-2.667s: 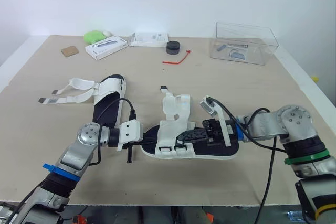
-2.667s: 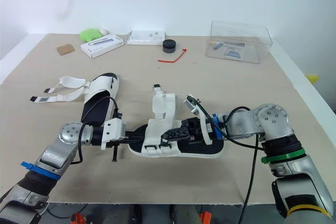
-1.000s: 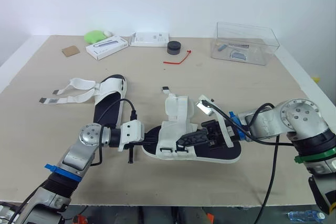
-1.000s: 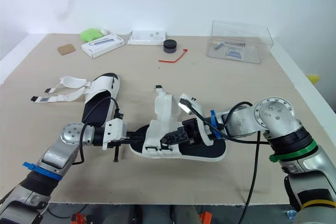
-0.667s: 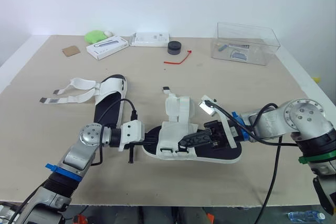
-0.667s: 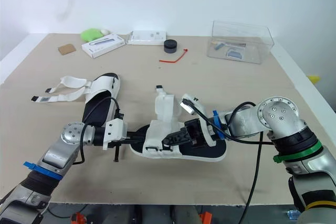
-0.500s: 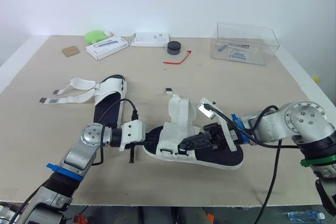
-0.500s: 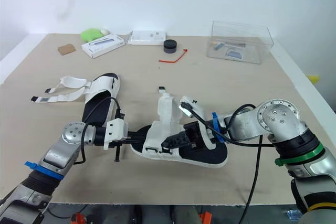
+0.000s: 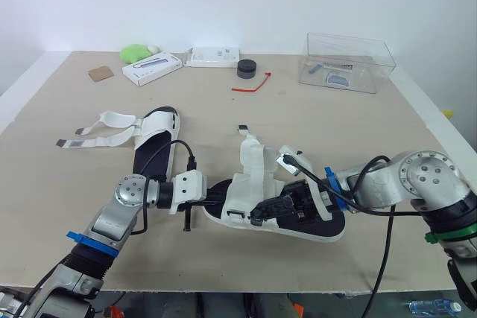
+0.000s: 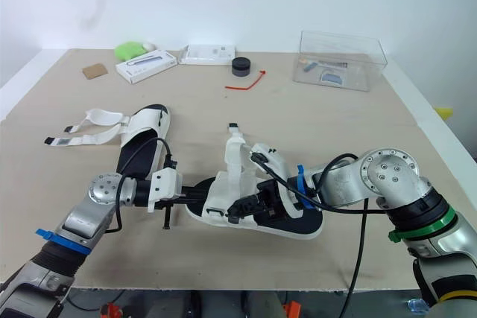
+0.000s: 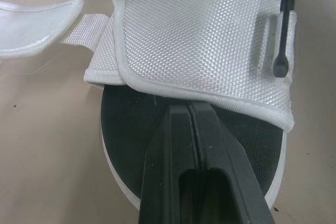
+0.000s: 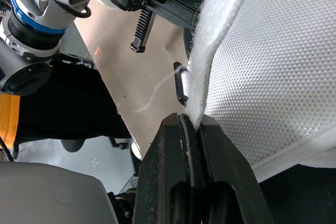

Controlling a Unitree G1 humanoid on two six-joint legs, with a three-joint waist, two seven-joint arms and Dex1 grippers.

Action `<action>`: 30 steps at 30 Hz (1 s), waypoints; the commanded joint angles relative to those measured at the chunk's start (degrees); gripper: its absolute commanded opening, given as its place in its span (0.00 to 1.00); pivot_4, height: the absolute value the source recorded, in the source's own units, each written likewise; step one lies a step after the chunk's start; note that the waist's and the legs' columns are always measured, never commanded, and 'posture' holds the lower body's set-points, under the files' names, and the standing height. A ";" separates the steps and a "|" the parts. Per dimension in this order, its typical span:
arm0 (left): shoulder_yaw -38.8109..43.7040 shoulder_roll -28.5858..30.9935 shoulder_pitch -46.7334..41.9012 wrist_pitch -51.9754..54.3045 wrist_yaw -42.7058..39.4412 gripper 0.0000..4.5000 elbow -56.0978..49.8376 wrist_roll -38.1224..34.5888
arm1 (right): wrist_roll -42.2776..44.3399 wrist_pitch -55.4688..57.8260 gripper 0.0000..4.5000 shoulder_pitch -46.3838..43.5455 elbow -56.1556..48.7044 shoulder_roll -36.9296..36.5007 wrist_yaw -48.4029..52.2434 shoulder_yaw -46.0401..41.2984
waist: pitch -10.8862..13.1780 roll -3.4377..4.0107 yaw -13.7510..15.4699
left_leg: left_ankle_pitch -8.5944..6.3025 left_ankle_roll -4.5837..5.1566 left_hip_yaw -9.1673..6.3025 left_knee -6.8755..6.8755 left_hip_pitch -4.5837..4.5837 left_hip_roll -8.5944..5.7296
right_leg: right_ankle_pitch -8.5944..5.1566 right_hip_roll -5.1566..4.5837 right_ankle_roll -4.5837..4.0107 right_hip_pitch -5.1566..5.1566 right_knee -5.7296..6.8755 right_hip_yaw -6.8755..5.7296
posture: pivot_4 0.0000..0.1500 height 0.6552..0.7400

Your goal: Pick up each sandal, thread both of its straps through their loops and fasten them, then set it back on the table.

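In the middle of the table lies a sandal with a black sole and a white mesh upper. My left gripper is shut, its tips resting on the black insole at the toe end, against the edge of the upper. Nothing shows between its fingers. My right gripper reaches in from the heel side and is shut on a white strap that stands up over the upper. A second sandal lies to the left, its two straps spread loose on the table.
Along the far edge sit a clear plastic box, two white boxes, a black round puck, a red tie, a green object and a brown card. Bare table lies in front of the sandal.
My right gripper has slid slightly lower and toward the front edge of the table, drawing the strap with it. The sandal has turned slightly and its strap stands more upright. The left gripper has held still.
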 commanded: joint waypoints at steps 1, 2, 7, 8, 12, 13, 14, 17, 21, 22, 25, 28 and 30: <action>-2.99 0.19 1.07 0.84 -0.42 0.00 2.58 3.10 | 0.62 0.46 0.08 -0.52 -3.24 -1.17 0.44 0.03 | 0.00 0.00 0.01 | 0.00 0.00 0.00 0.00 0.00 0.00 | 0.00 0.00 0.00 0.00 0.00 0.00 | 1.00 1.00; -3.03 0.12 1.08 0.80 -0.39 0.00 2.64 3.13 | 0.62 0.07 0.16 -0.63 -3.68 -1.35 -0.52 -0.15 | 0.00 0.00 0.01 | 0.00 0.00 0.00 0.00 -0.01 0.00 | 0.00 -0.01 0.00 0.00 0.00 0.00 | 1.00 1.00; -3.12 -0.10 1.12 0.47 -0.41 0.00 3.17 3.28 | 0.62 -1.35 0.43 -2.23 -3.04 -1.32 -2.25 -1.70 | 0.00 0.00 0.02 | 0.00 0.00 0.00 0.02 -0.02 -0.01 | 0.01 -0.03 0.02 0.01 0.00 0.00 | 1.00 1.00; -3.13 -0.11 1.12 0.38 -0.43 0.00 3.27 3.31 | 0.62 -1.47 0.43 -3.31 -2.22 -1.16 -2.53 -1.94 | 0.00 0.00 0.01 | 0.01 0.01 0.02 0.04 -0.01 -0.01 | 0.02 -0.03 0.04 0.01 -0.01 0.00 | 1.00 1.00; -3.12 -0.14 0.94 0.14 -0.44 0.00 3.56 3.30 | -0.46 -1.59 0.43 -6.49 1.34 0.09 -3.37 -2.27 | 0.00 0.00 0.01 | 0.06 0.08 0.07 0.08 0.00 -0.01 | 0.07 -0.02 0.09 0.01 -0.01 0.01 | 1.00 1.00; -3.11 -0.15 0.90 0.13 -0.44 0.00 3.59 3.29 | -0.57 -1.52 0.43 -6.83 1.84 0.28 -3.44 -2.24 | 0.00 0.00 0.01 | 0.06 0.10 0.07 0.08 0.00 -0.01 | 0.07 -0.02 0.09 0.01 -0.01 0.01 | 1.00 1.00; -3.11 -0.20 0.79 0.09 -0.45 0.00 3.72 3.30 | -1.08 -1.36 0.43 -7.16 2.61 0.60 -3.37 -2.30 | 0.00 0.00 0.02 | 0.07 0.11 0.06 0.08 0.00 -0.01 | 0.08 -0.02 0.07 0.01 -0.01 0.01 | 1.00 1.00; -3.13 -0.30 0.64 -0.04 -0.42 0.00 3.96 3.35 | -3.04 -0.74 0.43 -7.57 4.60 1.47 -2.98 -2.55 | -0.01 0.01 0.02 | 0.07 0.12 0.06 0.08 -0.02 -0.01 | 0.10 -0.03 0.05 0.00 0.00 0.02 | 1.00 1.00; -3.11 -0.24 0.62 -0.16 -0.43 0.00 4.14 3.40 | -4.07 -0.52 0.38 -7.28 7.19 2.90 -3.23 -3.17 | -0.01 0.01 0.03 | 0.07 0.12 0.08 0.09 -0.04 -0.02 | 0.12 -0.05 0.07 0.00 -0.01 0.03 | 1.00 1.00; -3.07 -0.21 0.60 -0.15 -0.43 0.00 4.17 3.39 | -4.09 -0.51 0.31 -7.15 7.44 3.13 -3.27 -3.33 | -0.01 0.01 0.03 | 0.07 0.12 0.08 0.10 -0.04 -0.02 | 0.12 -0.05 0.07 0.00 -0.01 0.04 | 1.00 1.00; -2.94 -0.08 0.55 -0.19 -0.43 0.00 4.31 3.38 | -2.81 -0.26 0.06 -6.30 6.05 2.97 -3.48 -3.41 | -0.01 0.01 0.03 | 0.08 0.12 0.08 0.12 -0.05 -0.02 | 0.13 -0.05 0.08 0.00 -0.01 0.03 | 1.00 1.00; -2.85 0.00 0.52 -0.20 -0.35 0.00 4.39 3.40 | -0.41 -0.74 0.03 -4.63 2.59 2.22 -4.49 -3.00 | -0.01 0.01 0.03 | 0.08 0.13 0.07 0.12 -0.05 -0.01 | 0.13 -0.05 0.09 0.01 -0.01 0.02 | 1.00 1.00; -2.85 0.00 0.50 -0.16 -0.30 0.00 4.37 3.42 | 0.46 -1.36 0.03 -3.65 0.74 1.97 -5.43 -3.01 | -0.01 0.01 0.03 | 0.08 0.13 0.06 0.12 -0.05 -0.01 | 0.13 -0.05 0.09 0.01 -0.01 0.02 | 1.00 1.00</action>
